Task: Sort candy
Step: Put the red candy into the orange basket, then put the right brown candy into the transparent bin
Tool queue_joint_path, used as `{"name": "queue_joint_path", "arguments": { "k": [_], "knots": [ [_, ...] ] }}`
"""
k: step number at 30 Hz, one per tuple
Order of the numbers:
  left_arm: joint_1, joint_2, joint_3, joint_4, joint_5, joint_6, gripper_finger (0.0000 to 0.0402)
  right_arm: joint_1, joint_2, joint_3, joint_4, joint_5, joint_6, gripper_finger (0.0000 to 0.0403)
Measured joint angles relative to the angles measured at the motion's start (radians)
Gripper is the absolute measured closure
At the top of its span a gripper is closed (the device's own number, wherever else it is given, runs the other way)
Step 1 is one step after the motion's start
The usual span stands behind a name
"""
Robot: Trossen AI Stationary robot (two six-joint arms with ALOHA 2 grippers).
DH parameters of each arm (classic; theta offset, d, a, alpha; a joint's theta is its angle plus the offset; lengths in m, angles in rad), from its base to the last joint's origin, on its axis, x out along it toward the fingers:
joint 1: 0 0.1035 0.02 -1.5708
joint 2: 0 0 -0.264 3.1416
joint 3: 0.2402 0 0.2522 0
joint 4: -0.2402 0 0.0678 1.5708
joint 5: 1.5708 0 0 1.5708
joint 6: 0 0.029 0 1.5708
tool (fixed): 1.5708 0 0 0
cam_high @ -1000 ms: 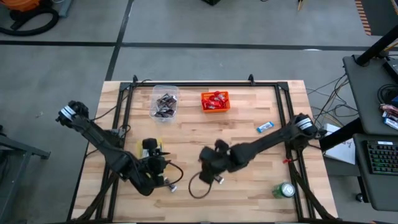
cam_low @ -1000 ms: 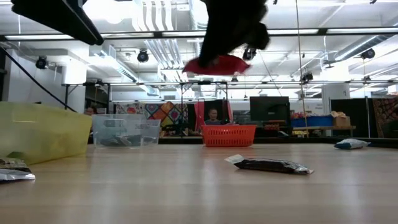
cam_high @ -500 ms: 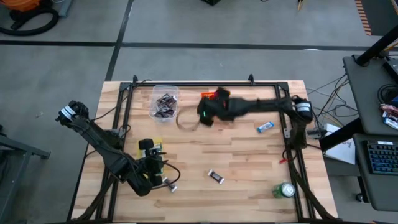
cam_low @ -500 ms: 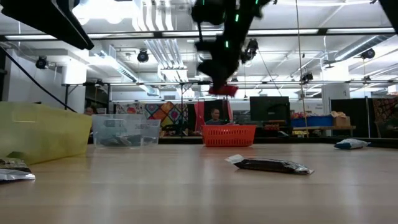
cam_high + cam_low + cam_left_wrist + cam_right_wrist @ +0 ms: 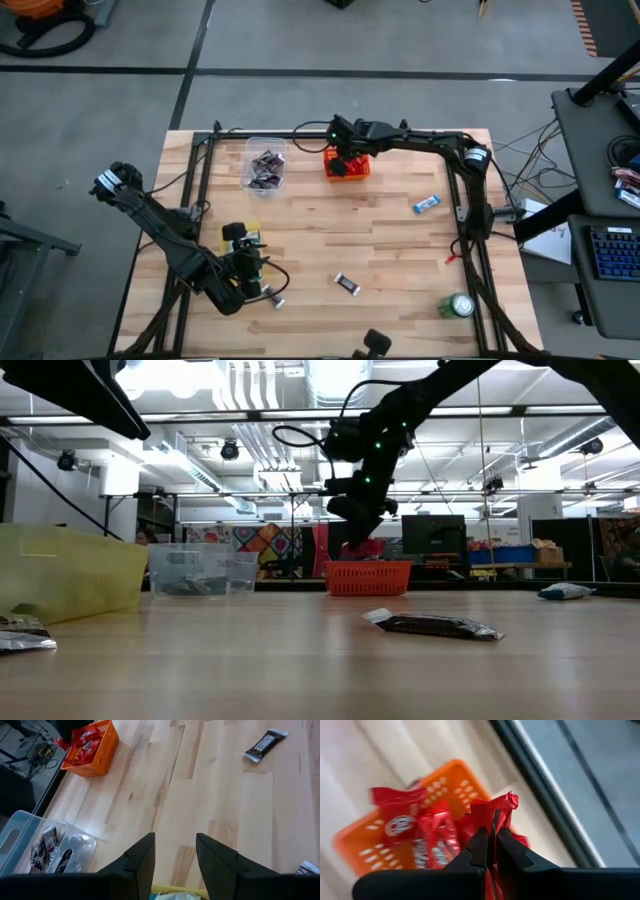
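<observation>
Wooden table point(image 5: 400, 250): light butcher-block planks with a black frame along its edges.

Orange bin point(image 5: 360, 170): perforated plastic basket, at 12 o'clock on the table near the far edge.

Clear bin point(image 5: 262, 150): transparent plastic tub, at 11 o'clock, just beside the orange bin.

Yellow bin point(image 5: 60, 575): translucent plastic, at 8 o'clock, largely hidden from above.

Green drink can point(image 5: 460, 305): standing upright at 4 o'clock, close to the table's corner.

Keyboard point(image 5: 612, 252): black, on a side desk off the table at 3 o'clock.
</observation>
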Motion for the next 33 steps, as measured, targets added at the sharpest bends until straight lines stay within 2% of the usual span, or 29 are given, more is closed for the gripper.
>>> {"name": "queue_joint_path", "arguments": {
  "k": [4,12,23,26,31,33],
  "knots": [
    [0.000,0.000,-0.003,0.001,-0.001,-0.019,0.0276,0.003,0.000,0.000,0.005,-0.064,-0.002,0.0382],
    [0.000,0.000,-0.013,0.005,-0.016,-0.056,0.0276,0.002,-0.004,0.000,0.004,-0.058,0.010,0.0348],
    [0.000,0.000,-0.013,0.014,-0.016,-0.062,0.0276,0.010,-0.040,0.009,-0.026,-0.068,0.128,0.0255],
    [0.000,0.000,-0.013,0.014,-0.016,-0.062,0.0276,0.037,-0.093,0.010,-0.091,-0.161,0.166,0.0247],
    [0.000,0.000,-0.013,0.015,-0.016,-0.051,0.0276,0.134,-0.167,0.011,-0.232,-0.426,0.306,0.0249],
    [0.000,0.000,-0.013,0.016,-0.016,-0.032,0.0276,0.200,-0.184,0.010,-0.263,-0.454,0.367,0.0252]
  ]
}}
